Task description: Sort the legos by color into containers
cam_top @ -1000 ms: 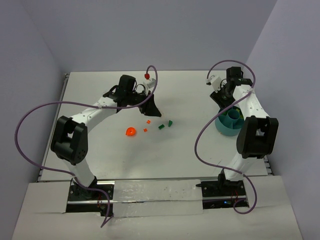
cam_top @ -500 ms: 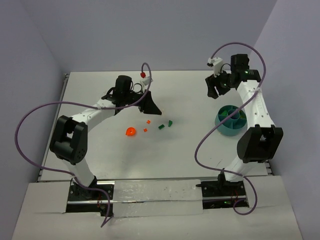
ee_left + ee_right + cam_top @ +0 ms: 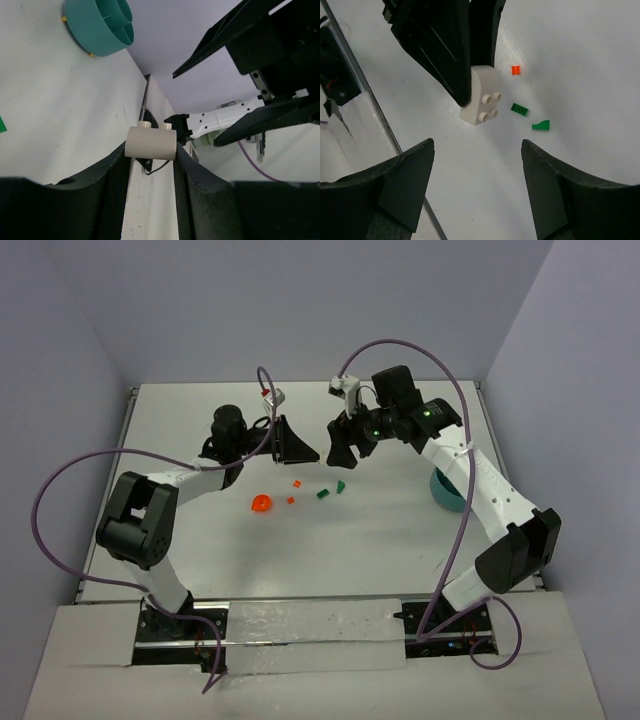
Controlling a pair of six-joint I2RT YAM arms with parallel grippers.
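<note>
My left gripper [image 3: 150, 148] is shut on a white four-stud brick [image 3: 150, 142], held above the table; the right wrist view shows this brick [image 3: 482, 102] between the left fingers [image 3: 440, 45]. My right gripper [image 3: 476, 147] is open and empty, facing that brick from close by. In the top view the left gripper [image 3: 303, 450] and right gripper [image 3: 338, 454] nearly meet at mid-table. Below them lie a small orange brick [image 3: 516, 69], a dark green plate [image 3: 520, 108] and a green wedge [image 3: 541, 125]. The teal bowl [image 3: 444, 493] sits at the right, partly behind the right arm.
An orange round piece [image 3: 261, 504] and two small orange bits [image 3: 297, 483] lie left of the green pieces [image 3: 322, 494]. The bowl has inner dividers in the left wrist view [image 3: 100, 25]. Purple cables loop over both arms.
My right arm has swung from over the teal bowl leftward to mid-table, facing the left gripper. The left gripper has turned toward it, holding the white brick.
</note>
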